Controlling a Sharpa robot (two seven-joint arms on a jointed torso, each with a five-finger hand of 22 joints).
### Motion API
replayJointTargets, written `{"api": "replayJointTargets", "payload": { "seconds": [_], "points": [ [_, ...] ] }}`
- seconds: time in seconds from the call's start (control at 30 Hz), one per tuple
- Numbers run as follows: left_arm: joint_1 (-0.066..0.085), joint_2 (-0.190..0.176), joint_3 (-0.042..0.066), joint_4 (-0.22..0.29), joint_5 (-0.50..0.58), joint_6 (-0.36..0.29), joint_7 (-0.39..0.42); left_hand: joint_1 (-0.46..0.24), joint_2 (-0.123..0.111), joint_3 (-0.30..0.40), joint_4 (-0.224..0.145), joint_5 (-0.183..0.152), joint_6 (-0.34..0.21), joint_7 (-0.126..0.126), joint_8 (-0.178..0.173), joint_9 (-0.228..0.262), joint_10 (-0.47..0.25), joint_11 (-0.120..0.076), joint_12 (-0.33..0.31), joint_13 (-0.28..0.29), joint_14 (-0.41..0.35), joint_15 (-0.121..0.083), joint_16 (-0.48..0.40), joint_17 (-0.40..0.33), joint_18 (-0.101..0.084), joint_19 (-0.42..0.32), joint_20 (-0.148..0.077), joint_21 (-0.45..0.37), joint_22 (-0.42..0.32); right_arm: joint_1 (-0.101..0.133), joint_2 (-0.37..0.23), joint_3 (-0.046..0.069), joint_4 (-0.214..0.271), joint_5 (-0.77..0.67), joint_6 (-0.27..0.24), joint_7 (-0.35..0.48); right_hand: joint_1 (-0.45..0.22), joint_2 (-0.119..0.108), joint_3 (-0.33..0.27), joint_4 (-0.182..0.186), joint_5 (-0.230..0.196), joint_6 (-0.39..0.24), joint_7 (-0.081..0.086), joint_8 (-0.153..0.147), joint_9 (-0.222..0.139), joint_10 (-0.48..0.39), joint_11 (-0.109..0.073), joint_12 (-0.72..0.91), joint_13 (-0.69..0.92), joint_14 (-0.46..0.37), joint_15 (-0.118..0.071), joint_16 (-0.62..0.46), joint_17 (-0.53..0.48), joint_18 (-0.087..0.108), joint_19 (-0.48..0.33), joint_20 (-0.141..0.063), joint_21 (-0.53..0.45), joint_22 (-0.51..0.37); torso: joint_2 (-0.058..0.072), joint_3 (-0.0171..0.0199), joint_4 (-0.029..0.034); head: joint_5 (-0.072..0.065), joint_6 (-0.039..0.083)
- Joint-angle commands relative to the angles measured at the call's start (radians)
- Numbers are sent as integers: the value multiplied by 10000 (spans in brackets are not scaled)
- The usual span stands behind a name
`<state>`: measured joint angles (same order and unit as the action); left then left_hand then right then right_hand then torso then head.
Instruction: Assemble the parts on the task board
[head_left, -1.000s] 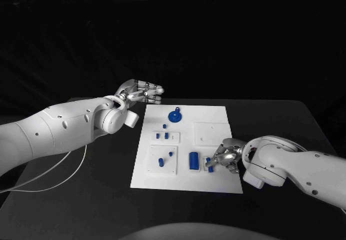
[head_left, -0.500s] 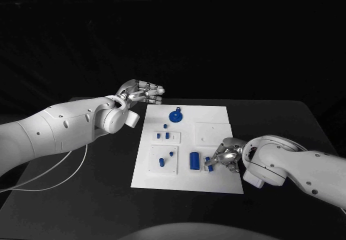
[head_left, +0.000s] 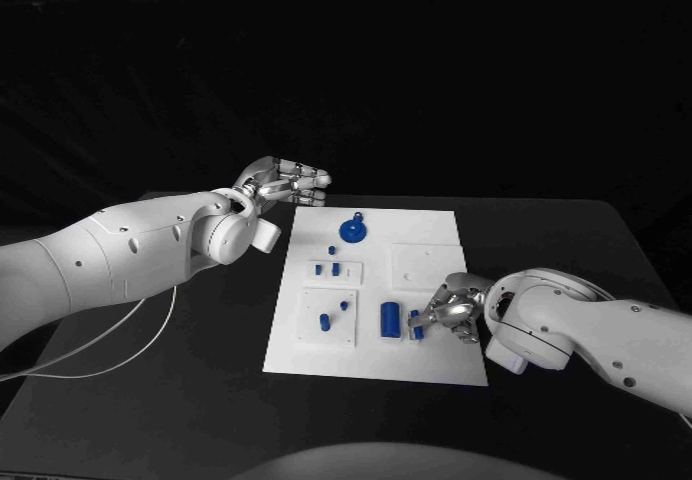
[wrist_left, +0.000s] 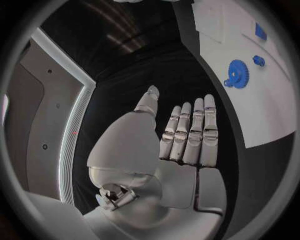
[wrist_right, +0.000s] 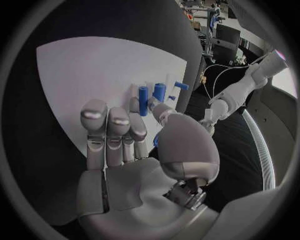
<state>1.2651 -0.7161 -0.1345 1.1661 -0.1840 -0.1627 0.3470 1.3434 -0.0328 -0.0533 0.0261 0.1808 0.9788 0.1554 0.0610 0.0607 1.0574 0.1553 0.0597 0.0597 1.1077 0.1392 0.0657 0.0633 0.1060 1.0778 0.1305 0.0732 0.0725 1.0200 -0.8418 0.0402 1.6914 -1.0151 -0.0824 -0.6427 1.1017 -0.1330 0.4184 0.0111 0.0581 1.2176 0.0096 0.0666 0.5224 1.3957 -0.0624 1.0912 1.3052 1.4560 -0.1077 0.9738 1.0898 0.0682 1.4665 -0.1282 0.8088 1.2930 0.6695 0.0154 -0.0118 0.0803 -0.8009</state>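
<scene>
my right hand (head_left: 453, 312), lower right of the frame, seems to pinch a small blue peg (head_left: 417, 326) on the task board (head_left: 433, 360); likely light, rigid, slippery—hold its midsection. my left hand (head_left: 284, 182) hovers spread, empty.

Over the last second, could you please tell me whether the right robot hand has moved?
No. The right robot hand keeps its place over the task board's right edge, beside the large blue cylinder.

White task board (head_left: 433, 360), blue parts (head_left: 389, 320), black table (head_left: 173, 400)

Part under right robot hand (head_left: 453, 312) hidden
</scene>
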Motion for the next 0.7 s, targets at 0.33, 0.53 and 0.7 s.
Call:
{"api": "replayJointTargets", "payload": {
  "seconds": [0.33,0.53,0.7],
  "points": [
    [3,11,1,10,3,167,34,-68,-49,37,85,-45,-108,27,23,7,-88,1,-10,-10,23,23,-29,8,-69,14,16,31,11,12,20,-1,-60,23,363,29,-23,-76,-169,114,-31,80,14,-24,-63,-76,14,-35,-53,31,-48,-37,-15,27,554,-61,-27,-36,0,3,-5,0,-42],
    [3,17,0,6,3,165,29,-64,-70,48,93,-43,-168,35,24,6,-117,9,-12,-11,22,23,-29,8,-67,14,18,31,11,14,29,-1,-72,19,407,23,-58,-115,-225,159,-42,118,9,-21,-70,-86,12,-59,-71,32,-52,-41,-13,28,554,-64,-47,-45,1,1,-8,8,-56],
    [3,28,-2,-1,3,167,28,-64,-70,48,93,-43,-168,35,24,6,-117,9,-12,-11,22,23,-29,8,-67,14,18,31,11,14,36,-1,-73,19,424,22,-70,-154,-274,213,-57,129,10,-24,-78,-88,11,-65,-76,31,-54,-46,-11,25,556,-67,-31,-40,0,2,-4,3,-73]
  ]
}}
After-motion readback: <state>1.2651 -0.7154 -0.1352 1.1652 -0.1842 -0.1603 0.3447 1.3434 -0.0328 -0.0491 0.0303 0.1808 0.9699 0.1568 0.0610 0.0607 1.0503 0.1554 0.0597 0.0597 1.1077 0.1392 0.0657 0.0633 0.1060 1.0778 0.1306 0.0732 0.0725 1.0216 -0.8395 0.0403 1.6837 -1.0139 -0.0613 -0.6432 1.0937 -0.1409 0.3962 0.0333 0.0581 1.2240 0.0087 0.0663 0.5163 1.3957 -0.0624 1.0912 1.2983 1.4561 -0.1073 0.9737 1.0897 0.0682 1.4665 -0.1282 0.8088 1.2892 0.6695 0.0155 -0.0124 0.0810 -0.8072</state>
